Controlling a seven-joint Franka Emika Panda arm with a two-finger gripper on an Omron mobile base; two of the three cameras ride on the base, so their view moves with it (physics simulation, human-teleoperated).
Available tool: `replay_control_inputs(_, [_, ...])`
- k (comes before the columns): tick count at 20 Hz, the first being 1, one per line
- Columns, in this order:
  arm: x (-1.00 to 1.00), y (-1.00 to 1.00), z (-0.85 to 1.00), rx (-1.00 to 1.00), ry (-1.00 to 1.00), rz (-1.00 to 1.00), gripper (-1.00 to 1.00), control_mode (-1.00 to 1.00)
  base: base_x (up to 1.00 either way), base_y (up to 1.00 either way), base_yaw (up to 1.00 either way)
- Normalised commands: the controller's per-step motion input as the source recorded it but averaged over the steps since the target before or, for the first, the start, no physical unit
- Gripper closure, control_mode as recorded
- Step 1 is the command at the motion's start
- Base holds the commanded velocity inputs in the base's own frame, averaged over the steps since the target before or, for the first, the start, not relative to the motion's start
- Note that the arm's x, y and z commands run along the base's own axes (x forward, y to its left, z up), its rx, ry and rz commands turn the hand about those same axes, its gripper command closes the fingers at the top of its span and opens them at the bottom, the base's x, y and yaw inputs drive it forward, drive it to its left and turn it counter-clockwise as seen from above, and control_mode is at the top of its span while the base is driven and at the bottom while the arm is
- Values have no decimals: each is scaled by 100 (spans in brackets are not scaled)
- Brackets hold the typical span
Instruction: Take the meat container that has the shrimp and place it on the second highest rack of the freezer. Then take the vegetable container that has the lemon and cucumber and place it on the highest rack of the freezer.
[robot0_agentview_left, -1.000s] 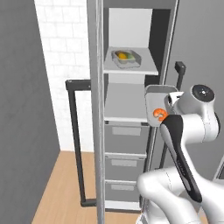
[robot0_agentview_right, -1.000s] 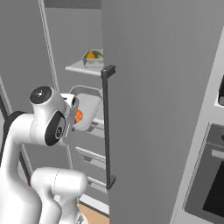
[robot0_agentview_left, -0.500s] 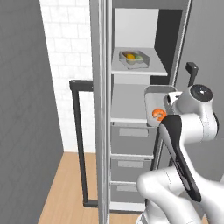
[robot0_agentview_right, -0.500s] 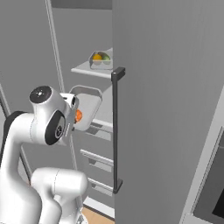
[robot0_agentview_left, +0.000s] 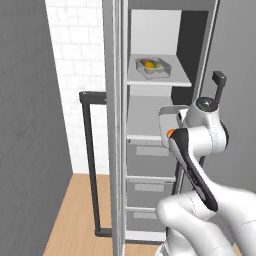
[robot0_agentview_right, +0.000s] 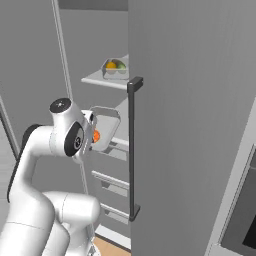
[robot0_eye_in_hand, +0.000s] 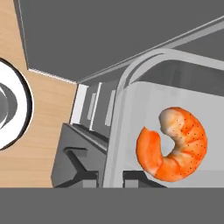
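Hand view | fingers (robot0_eye_in_hand: 111, 177) clamped on meat container (robot0_eye_in_hand: 131, 109) rim | shrimp (robot0_eye_in_hand: 173, 144) inside

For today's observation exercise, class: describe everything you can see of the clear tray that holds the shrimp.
The clear, glassy rectangular tray with rounded corners has a raised, pale rim and a smooth flat floor. One small curled orange-pink shrimp lies in it, far smaller than the tray. The robot's shut gripper clamps its rim, holding it in the air in front of the open grey freezer, about level with the lower of its two shelves. The base views show it tilted.
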Motion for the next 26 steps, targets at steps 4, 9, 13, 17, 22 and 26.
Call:
replay_control_inputs(4, [52,5,-40,0,0,0,100,-100,0,0,0])
replay_control_inputs(9, [41,5,-28,0,-1,-1,100,-100,0,0,0])
replay_control_inputs(13, [51,0,-4,2,3,-2,100,-100,0,0,0])
replay_control_inputs(17, [58,-3,0,2,6,-2,100,-100,0,0,0])
replay_control_inputs(22, [64,0,0,0,5,-1,100,-100,0,0,0])
replay_control_inputs(26, [59,0,-14,0,0,0,100,-100,0,0,0])
